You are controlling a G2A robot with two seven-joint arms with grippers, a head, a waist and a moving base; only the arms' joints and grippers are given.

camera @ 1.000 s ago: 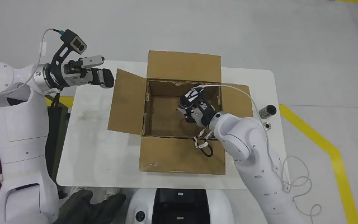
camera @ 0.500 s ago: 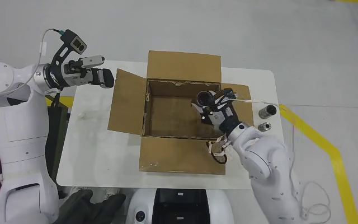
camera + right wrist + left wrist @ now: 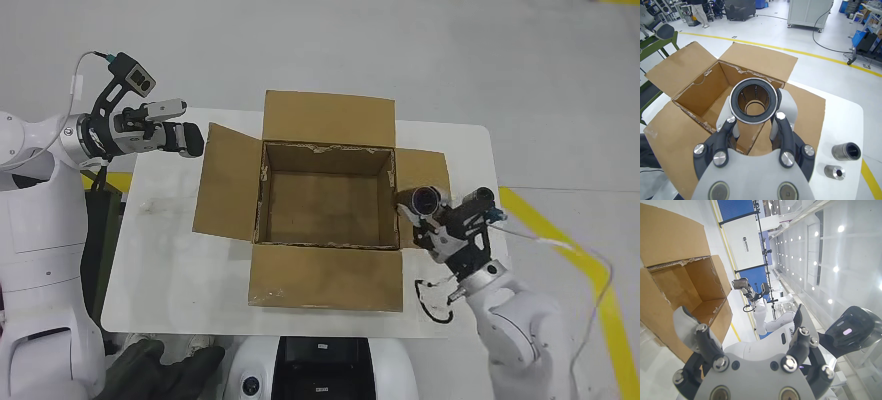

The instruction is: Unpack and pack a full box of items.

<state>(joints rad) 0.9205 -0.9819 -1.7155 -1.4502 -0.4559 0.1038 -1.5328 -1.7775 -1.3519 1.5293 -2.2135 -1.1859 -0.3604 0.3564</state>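
The brown cardboard box (image 3: 328,118) sits in the middle of the white worktop (image 3: 170,250) with all four flaps folded outward. From above its floor looks bare, though the strip under the near wall is hidden from that angle, so I would not swear that nothing lies there.

The right hand (image 3: 755,106) is closed on a steel cylindrical sleeve with a black end ring (image 3: 420,199). One finger presses each side of the barrel, which is held roughly upright with its bore facing the wrist camera. The sleeve hangs over the box's right flap — outside the opening and above the cardboard, not touching it. Just right of that flap, two more pieces stand upright on the worktop: a larger grey metal bushing with a dark bore (image 3: 846,151) and, nearer the robot, a smaller plain metal cylinder with a narrow hole (image 3: 834,172). They are close together but apart.

The left hand (image 3: 741,313) is spread open with nothing between its fingers. It is held up beyond the box's left flap, at the far left of the worktop, well away from the parts.

By this showing, the unpacking half is close to done: two pieces are out, a third is lifted clear and the box is apparently empty. The held sleeve has yet to be set down beside the others. After that the whole second half remains — every piece has to go back inside.
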